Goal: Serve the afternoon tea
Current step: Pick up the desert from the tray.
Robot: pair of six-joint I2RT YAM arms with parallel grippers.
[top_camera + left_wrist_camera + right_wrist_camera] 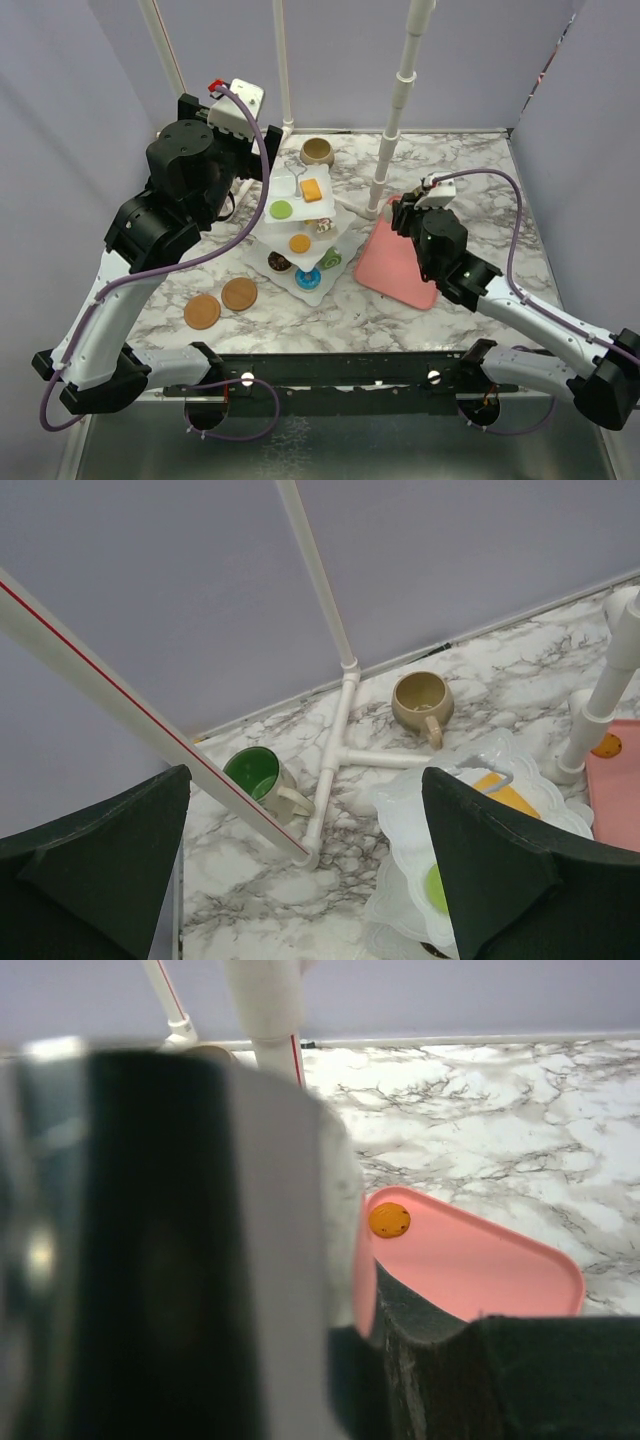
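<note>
Marbled tabletop (450,160) bears a likely light, tippy tiered stand (288,185); take its top loop (487,772). Left jaws spread; right jaws are high above pink tray (400,265), grip unclear.

- The table (440,300) is white marble with grey veins.
- The three-tier stand (288,186) is plain white.
- On it, one round pastry (281,209) is green and a square slice (312,190) is orange.
- The tray (395,262) is salmon pink, and the small pastry on it (389,1220) is orange.
- One mug (256,773) is cream outside and bright green inside.
- The other mug (421,702) is tan all over.
- Two flat discs (238,294) are brown.
- The arms (170,200) are black and white, and their cables (267,150) are purple.
- The walls (60,120) are pale lilac.
</note>
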